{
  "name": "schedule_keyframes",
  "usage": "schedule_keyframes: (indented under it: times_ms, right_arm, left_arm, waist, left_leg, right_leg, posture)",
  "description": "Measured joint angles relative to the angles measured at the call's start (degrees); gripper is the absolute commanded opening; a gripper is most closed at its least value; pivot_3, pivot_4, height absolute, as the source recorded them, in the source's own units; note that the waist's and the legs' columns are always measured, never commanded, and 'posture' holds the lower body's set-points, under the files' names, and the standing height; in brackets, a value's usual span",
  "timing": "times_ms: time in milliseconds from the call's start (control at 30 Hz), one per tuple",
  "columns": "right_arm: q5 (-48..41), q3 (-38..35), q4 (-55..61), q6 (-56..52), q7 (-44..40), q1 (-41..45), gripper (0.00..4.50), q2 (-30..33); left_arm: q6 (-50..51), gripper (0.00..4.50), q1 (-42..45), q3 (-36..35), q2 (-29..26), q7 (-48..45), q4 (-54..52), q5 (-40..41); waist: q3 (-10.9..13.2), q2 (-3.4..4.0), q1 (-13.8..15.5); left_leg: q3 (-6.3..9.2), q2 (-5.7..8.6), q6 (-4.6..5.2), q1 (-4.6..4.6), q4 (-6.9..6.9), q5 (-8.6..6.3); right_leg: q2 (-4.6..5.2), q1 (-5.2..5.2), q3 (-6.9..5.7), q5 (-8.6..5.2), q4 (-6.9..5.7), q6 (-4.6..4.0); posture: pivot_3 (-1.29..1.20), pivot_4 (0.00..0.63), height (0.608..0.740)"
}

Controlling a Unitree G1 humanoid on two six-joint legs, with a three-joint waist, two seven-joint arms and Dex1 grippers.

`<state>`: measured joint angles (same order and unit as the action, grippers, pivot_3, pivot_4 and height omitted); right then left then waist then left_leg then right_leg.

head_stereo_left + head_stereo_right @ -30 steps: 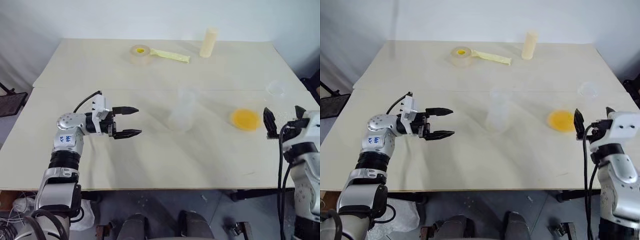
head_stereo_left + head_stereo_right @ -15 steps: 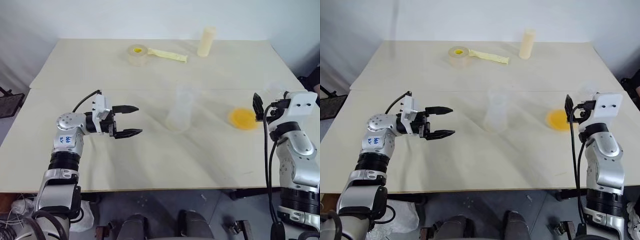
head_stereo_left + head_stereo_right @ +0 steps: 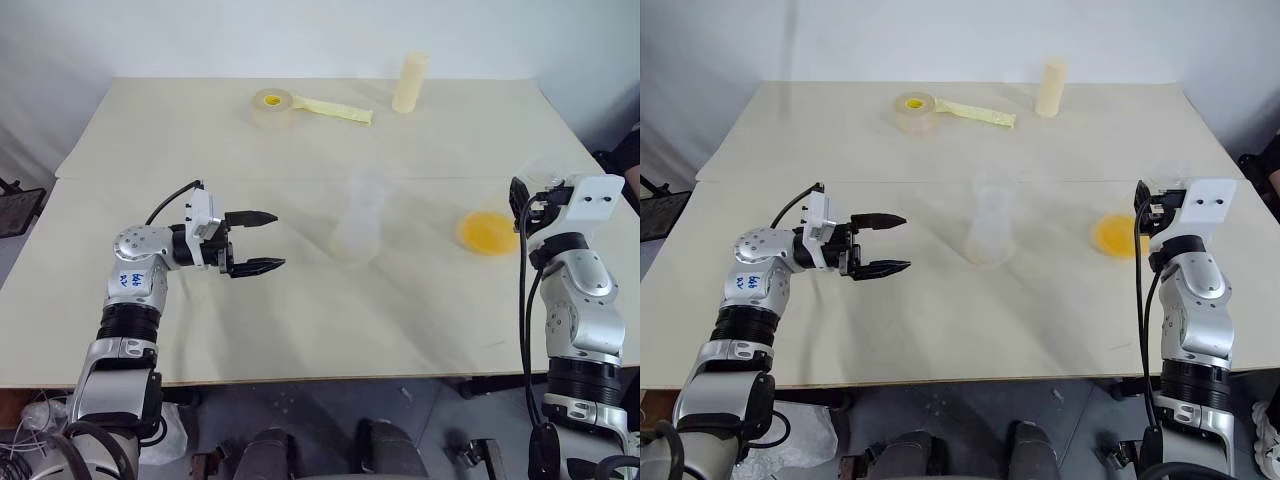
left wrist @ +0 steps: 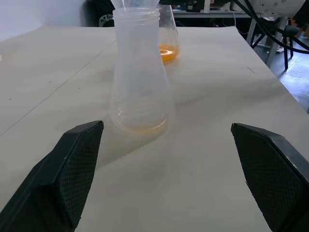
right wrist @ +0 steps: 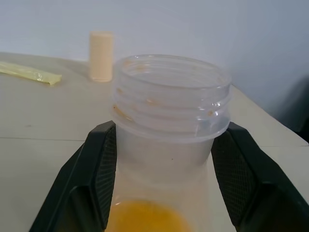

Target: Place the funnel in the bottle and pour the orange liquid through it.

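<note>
Nearest to us, our left gripper (image 3: 262, 241) hovers a hand's breadth above the table (image 3: 300, 330), pointing level toward the bottle, its two black fingers spread wide with nothing between them. In the left wrist view those fingers (image 4: 72, 169) frame the bottle from a short way off without touching it.

The bottle (image 3: 358, 220) stands upright near the middle of the table, well apart from both grippers. Through the left wrist view we see its broad neck, its flared base and a faint orange ring at the bottom. Something clear sits at its mouth and may be the funnel (image 4: 135, 5); we cannot tell for sure, as it is cut by the edge of that view.

To the right, our right gripper (image 5: 164, 159) is clamped on the neck of the flask (image 5: 171, 111), one finger pressed against each side just below the threaded rim. The orange liquid (image 3: 488, 233) lies as a shallow pool in the flask's base, which we cannot tell to be resting on the table or lifted off it.

Farther back, a tape roll (image 3: 270, 104) lies with a yellow strip (image 3: 335, 109) trailing from it, and a cream cylinder (image 3: 409, 82) stands upright near the far edge.
</note>
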<state>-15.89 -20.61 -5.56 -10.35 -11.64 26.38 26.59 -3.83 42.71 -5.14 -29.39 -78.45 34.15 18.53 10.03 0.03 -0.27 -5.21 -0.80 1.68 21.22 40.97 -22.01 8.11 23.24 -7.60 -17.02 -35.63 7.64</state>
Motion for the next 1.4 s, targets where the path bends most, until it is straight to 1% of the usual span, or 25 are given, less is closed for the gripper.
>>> schedule_keyframes:
  times_ms: [167,233,333,400,500,667,800,900,1100,1200,1400]
  right_arm:
    - [0.03,1.47,6.21,-2.93,-0.03,0.12,2.44,-0.16]
    - [0.94,3.56,9.41,-4.17,-0.47,0.32,2.44,0.49]
    - [4.33,8.91,14.44,-6.27,-2.18,1.17,2.44,3.35]
    - [7.73,13.03,16.69,-6.67,-2.98,3.3,2.44,4.91]
    - [11.98,17.55,19.07,-6.11,-3.96,6.71,2.44,5.65]
    - [18.71,22.94,18.96,-4.53,-5.38,8.46,2.44,6.78]
    - [24.33,26.98,18.65,-1.97,-6.63,10.13,2.44,7.12]
    - [29.43,29.85,17.57,1.31,-7.75,11.79,2.44,9.05]
    - [36.36,31.6,13.82,7.08,-7.83,13.35,2.44,9.7]
    - [41.41,32.59,11.42,11.13,-7.5,14.48,2.44,12.23]
    - [48.55,33.57,9.03,16.7,-6.25,15.32,2.44,13.8]
  left_arm:
    - [-0.06,4.5,0.02,-0.02,0.17,0.03,0.04,0.11]
    - [-0.12,4.5,0.28,-0.05,0.38,0.1,0.19,0.14]
    - [-0.12,4.5,1.23,-0.49,0.76,0.13,0.56,0.34]
    - [-0.19,4.5,1.93,-0.58,1.02,-0.28,0.72,0.6]
    - [-0.65,4.5,2.22,-0.54,1.86,-1.54,1.25,1.27]
    - [-1.32,4.5,2.29,-0.74,2.05,-2.45,2.83,1.65]
    - [-3.11,4.5,2.67,-1.01,3.4,-2.39,3.6,1.77]
    - [-4.62,4.5,3.46,-1.32,4.4,-2.38,4.95,1.91]
    - [-6.49,4.5,4.87,-1.63,6.0,-1.69,6.39,2.05]
    - [-6.74,4.5,5.01,-1.7,6.84,-1.39,7.1,2.32]
    - [-6.79,4.5,6.21,-2.02,7.03,-1.33,7.32,2.69]
  waist:
    - [0.0,0.01,-0.06]
    - [0.0,0.01,-0.03]
    - [0.01,0.01,-0.02]
    - [0.0,0.01,-0.09]
    - [0.0,0.01,-0.06]
    - [0.01,0.0,0.04]
    - [0.01,0.0,-0.04]
    - [0.01,0.0,-0.01]
    - [0.01,0.0,-0.07]
    - [0.01,0.0,-0.06]
    - [0.01,0.0,-0.36]
  left_leg:
    - [-0.06,-0.01,0.0,0.06,-0.01,0.0]
    - [-0.07,-0.01,0.0,0.07,-0.01,0.0]
    - [-0.08,0.01,0.0,0.09,0.0,0.0]
    - [-0.08,0.0,0.0,0.09,-0.01,0.0]
    - [-0.09,0.01,0.0,0.09,-0.01,0.0]
    - [-0.08,0.05,0.0,0.12,0.0,0.0]
    - [-0.08,0.04,0.0,0.12,0.0,0.0]
    - [-0.08,0.04,0.0,0.13,0.0,0.0]
    - [-0.09,0.04,0.0,0.13,0.0,0.0]
    - [-0.08,0.04,0.0,0.13,0.0,0.0]
    - [-0.09,0.03,0.0,0.13,-0.02,0.0]
  right_leg:
    - [0.0,0.14,0.03,0.0,-0.07,0.0]
    - [0.0,0.15,0.02,0.0,-0.07,0.0]
    - [0.02,0.17,0.03,0.0,-0.08,0.0]
    - [0.03,0.2,0.03,0.0,-0.08,0.0]
    - [0.03,0.2,-0.01,0.0,-0.12,0.0]
    - [0.06,0.21,-0.03,0.0,-0.11,0.0]
    - [0.06,0.21,-0.05,0.0,-0.11,0.0]
    - [0.07,0.21,-0.06,0.0,-0.11,0.0]
    - [0.07,0.21,-0.06,0.0,-0.11,0.0]
    - [0.08,0.21,-0.06,0.0,-0.11,0.0]
    - [0.08,0.22,-0.08,0.0,-0.11,0.0]
  posture:
    - [0.0,0.15,0.74]
    - [0.0,0.15,0.74]
    - [0.0,0.15,0.74]
    - [0.0,0.15,0.74]
    - [0.0,0.15,0.74]
    - [0.0,0.15,0.74]
    - [0.0,0.15,0.74]
    - [0.0,0.15,0.74]
    - [0.0,0.15,0.74]
    - [0.0,0.15,0.74]
    - [0.0,0.15,0.74]
